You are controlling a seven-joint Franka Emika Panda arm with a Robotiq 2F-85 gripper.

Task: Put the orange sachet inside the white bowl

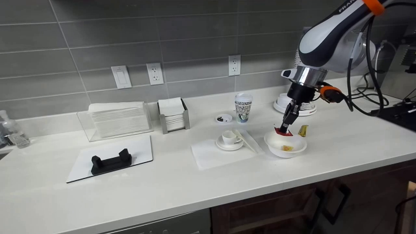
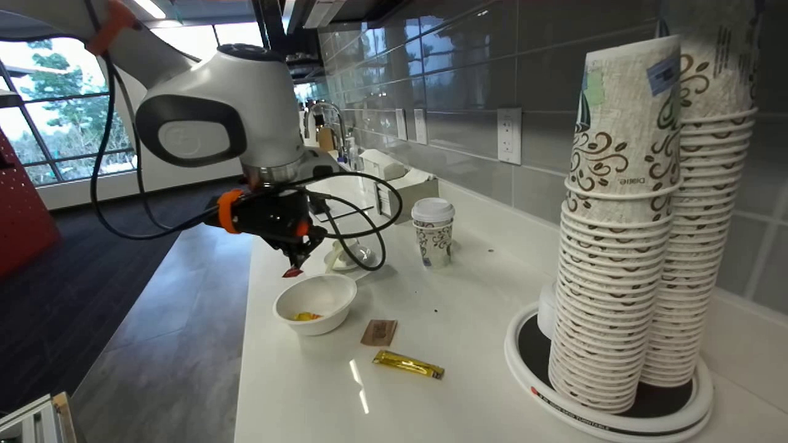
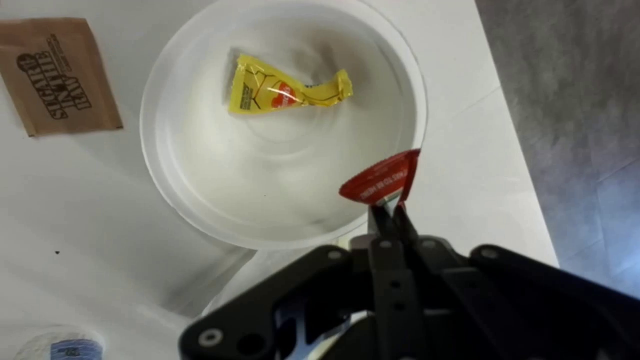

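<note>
Nearest, a black two-fingered tool (image 3: 391, 212) pinches a crimped red sachet (image 3: 376, 183) near the rim of a round white bowl (image 3: 272, 162). Inside lies a twisted yellow packet (image 3: 286, 93).

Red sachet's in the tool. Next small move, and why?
Probably ease the tool toward the middle of the bowl before opening: in the wrist view, the red sachet it holds overlaps the rim, so a release now might miss.
</note>
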